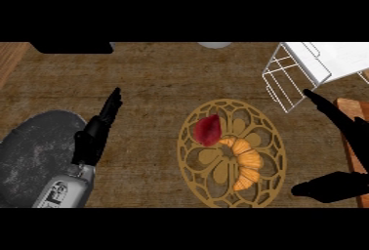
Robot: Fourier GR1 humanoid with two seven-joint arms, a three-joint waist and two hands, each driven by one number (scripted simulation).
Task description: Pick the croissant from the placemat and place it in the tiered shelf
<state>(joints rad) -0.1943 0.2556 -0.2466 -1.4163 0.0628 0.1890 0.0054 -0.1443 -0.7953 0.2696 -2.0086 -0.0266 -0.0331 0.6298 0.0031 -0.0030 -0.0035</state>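
The black right hand point(337, 146), spread open and holding nothing, should move toward nine o'clock and straddle the curved golden croissant point(245, 165) on the round gold filigree placemat point(216, 110); the white wire tiered shelf point(302, 68) waits at the upper right.

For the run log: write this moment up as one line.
stage: pre-grasp | croissant: on placemat, untouched | red item: beside it | right hand: open, right of placemat | left hand: open, resting | tiered shelf: upper right
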